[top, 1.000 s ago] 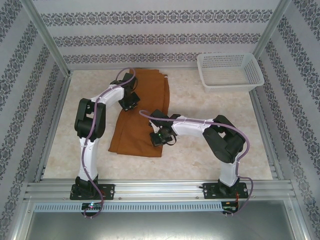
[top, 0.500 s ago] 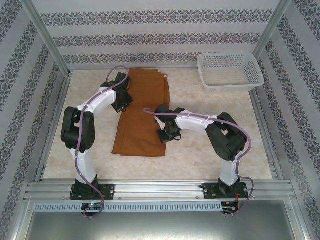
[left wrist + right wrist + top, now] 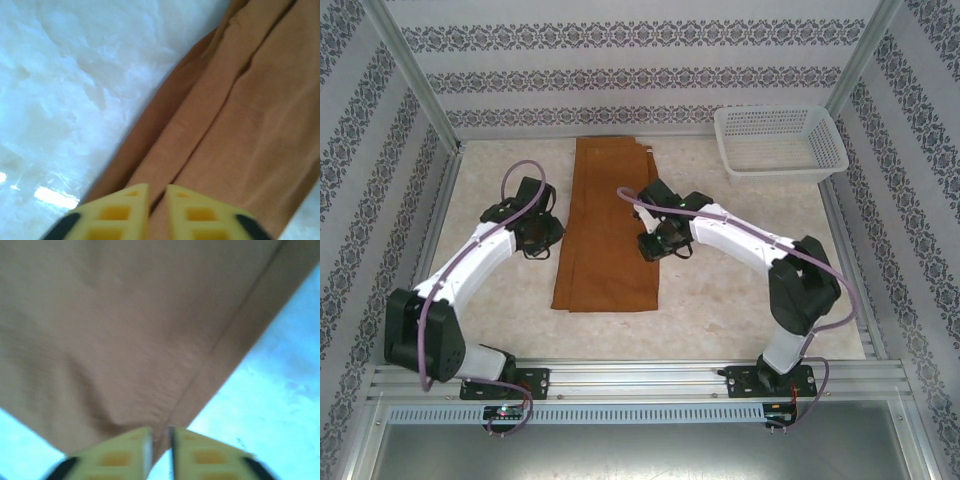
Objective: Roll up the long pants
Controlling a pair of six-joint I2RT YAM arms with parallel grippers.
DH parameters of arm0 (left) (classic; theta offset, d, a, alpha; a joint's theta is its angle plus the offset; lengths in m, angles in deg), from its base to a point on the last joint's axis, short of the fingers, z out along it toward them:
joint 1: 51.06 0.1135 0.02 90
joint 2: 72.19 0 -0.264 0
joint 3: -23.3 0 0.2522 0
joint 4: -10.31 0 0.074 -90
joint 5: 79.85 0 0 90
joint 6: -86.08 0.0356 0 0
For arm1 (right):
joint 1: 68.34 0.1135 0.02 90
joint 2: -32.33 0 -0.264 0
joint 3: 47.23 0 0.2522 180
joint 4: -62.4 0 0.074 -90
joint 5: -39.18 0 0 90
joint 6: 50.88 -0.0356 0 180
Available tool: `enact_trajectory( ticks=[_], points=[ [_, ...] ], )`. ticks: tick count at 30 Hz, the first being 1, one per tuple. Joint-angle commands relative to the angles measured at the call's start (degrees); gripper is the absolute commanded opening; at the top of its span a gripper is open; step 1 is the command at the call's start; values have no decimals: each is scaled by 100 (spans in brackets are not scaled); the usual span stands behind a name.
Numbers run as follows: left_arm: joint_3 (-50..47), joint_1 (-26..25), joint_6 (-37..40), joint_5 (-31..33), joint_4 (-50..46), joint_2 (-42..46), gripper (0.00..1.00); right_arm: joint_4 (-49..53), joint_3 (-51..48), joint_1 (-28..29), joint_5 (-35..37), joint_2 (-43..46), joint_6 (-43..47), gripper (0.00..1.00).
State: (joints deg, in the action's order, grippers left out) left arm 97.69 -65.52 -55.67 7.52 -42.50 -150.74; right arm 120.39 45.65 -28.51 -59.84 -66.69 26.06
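Lying flat and folded lengthwise, the long pants [image 3: 610, 225] stretch down the middle of the marbled table [image 3: 720, 290]; the left gripper [image 3: 550, 238] hovers beside their left edge; the right gripper [image 3: 656, 243], fingers nearly together, hovers over the right edge.

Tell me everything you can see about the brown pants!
The long pants are plain rust-brown soft cloth, lying flat and not rolled yet on the pale table. The legs look folded one over the other into a long strip, running from the back wall toward the arms, with long creases along it. The left gripper sits at its left edge and the right gripper at its right edge; each has its fingers nearly closed and is raised above the table, holding nothing.
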Motion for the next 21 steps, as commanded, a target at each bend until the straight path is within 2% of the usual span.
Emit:
enact_trajectory(
  ticks=[1, 2, 4, 6, 14, 21],
  points=[
    [-388, 63, -197, -469, 499, 499, 83, 336, 203, 471, 95, 393, 243, 67],
    [-547, 66, -305, -673, 688, 581, 100, 382, 210, 648, 363, 436, 317, 73],
    [-767, 58, -438, -908, 904, 632, 100, 410, 139, 1067, 1196, 471, 632, 80],
    [-882, 51, -502, -873, 943, 629, 100, 232, -85, 1395, 1620, 444, 888, 83],
    [-833, 58, -534, -429, 688, 634, 100, -1192, -1169, 2221, 2000, 229, 1462, 84],
    [-833, 66, -703, -417, 657, 619, 100, -934, -564, 2854, 2240, -518, 1577, 85]
  ],
)
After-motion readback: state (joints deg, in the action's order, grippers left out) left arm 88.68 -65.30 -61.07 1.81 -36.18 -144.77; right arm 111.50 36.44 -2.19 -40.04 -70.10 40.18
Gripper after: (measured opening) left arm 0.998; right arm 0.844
